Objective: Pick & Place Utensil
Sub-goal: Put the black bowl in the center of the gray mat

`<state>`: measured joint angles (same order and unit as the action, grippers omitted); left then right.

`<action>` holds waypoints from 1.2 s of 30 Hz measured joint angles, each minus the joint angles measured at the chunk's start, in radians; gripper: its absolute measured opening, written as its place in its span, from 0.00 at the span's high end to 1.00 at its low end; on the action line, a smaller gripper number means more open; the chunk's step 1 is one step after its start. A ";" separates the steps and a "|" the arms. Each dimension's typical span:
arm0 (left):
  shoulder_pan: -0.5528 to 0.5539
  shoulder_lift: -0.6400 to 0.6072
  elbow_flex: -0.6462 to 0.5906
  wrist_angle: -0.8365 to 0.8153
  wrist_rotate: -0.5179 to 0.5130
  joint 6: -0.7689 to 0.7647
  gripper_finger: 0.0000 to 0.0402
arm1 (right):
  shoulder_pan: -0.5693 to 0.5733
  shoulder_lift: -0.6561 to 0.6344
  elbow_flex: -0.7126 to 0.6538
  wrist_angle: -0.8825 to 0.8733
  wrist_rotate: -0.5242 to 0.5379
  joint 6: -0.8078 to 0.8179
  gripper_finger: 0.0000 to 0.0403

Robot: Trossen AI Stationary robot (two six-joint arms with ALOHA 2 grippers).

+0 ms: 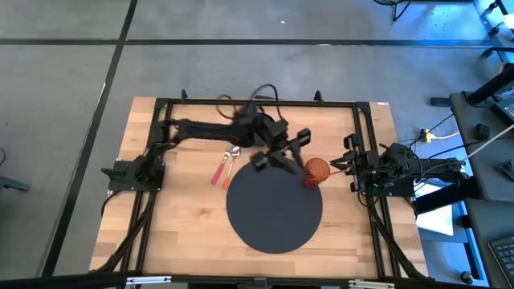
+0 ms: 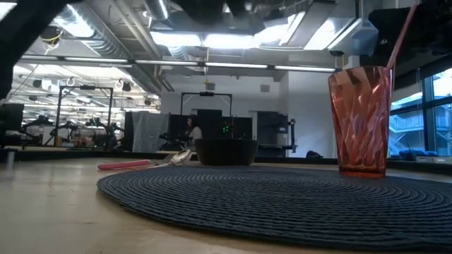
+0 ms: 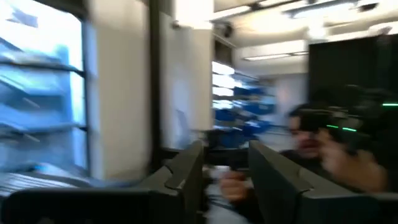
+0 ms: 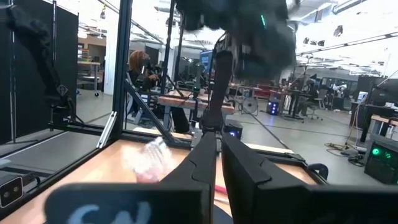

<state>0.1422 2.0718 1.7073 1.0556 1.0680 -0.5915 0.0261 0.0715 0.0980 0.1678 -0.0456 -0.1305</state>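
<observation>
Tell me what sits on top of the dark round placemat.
On the placemat stands a red tumbler with a straw; a dark bowl is just beyond the mat. The bowl's inside is hidden; the left arm covers it from above.

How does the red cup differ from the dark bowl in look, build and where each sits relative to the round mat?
The red cup is tall, see-through and faceted, with a straw in it; the dark bowl is low, wide and opaque. In the high view the red cup sits at the round mat's right rim, while the dark bowl lies just beyond its far edge, under the left arm. Both stand upright.
</observation>
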 joint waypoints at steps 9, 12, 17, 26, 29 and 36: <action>-0.166 -0.475 -0.164 -0.974 -0.264 0.619 0.98 | 0.000 0.000 0.000 0.015 0.000 -0.009 0.93; -0.307 -0.598 -0.172 -1.473 -0.995 0.943 0.99 | 0.000 0.000 0.000 0.014 0.000 -0.009 0.93; -0.454 -0.755 -0.388 -1.514 -1.461 0.881 0.99 | 0.000 0.000 0.000 0.022 0.000 0.003 0.93; -0.388 -1.395 -0.985 -1.038 -1.526 0.930 0.99 | 0.000 -0.002 0.001 0.043 -0.012 0.045 0.99; -0.353 -1.642 -1.195 -0.917 -1.520 0.930 1.00 | 0.000 -0.002 0.002 0.036 -0.041 0.039 0.99; -0.332 -2.010 -1.543 -0.665 -1.494 1.075 1.00 | -0.001 -0.003 0.017 0.007 -0.045 0.068 0.99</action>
<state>-0.1895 0.0616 0.1639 0.3903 -0.4261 0.4837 0.0250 0.0689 0.1146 0.1746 -0.0902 -0.0628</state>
